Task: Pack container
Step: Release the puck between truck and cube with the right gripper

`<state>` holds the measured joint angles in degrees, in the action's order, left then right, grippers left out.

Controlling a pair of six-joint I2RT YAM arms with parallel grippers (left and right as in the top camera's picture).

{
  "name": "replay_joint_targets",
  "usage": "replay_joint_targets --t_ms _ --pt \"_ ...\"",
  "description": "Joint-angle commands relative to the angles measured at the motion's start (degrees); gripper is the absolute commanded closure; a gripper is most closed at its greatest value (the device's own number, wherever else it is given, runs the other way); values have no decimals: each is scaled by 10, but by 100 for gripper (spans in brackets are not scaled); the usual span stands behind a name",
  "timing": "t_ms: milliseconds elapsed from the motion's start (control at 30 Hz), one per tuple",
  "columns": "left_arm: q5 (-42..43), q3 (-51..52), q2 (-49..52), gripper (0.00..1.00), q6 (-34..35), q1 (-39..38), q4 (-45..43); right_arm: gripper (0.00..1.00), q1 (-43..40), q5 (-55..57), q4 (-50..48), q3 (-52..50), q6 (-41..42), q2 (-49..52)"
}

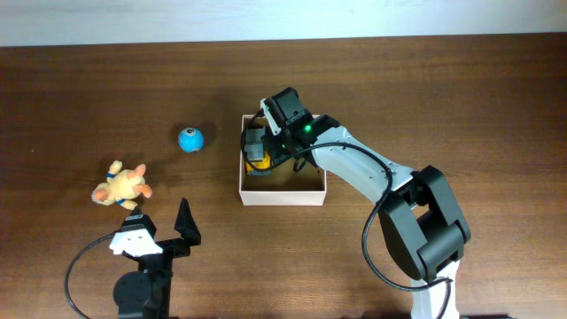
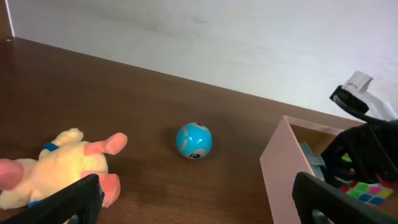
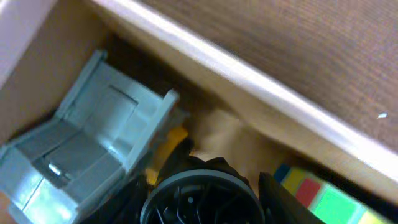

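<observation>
While masked overhead by right fingers (grip untellable) at container's 11 o'clock, colour cube seen wrist-side; left fingers spread.

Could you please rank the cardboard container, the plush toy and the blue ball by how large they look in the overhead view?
1. cardboard container, clearly the largest
2. plush toy
3. blue ball, the smallest
All three lie at a similar distance from the camera, so the order is safe.
</observation>
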<state>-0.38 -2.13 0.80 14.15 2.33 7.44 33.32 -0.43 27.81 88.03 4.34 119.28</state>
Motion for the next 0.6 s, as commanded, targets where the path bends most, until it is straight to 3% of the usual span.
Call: replay_joint_targets --t_ms 0,567 --pt "6 3 -5 1 -9 2 -1 51 2 8 -6 12 4 2" --pt "6 3 -5 1 -9 2 -1 50 3 31 7 12 4 2"
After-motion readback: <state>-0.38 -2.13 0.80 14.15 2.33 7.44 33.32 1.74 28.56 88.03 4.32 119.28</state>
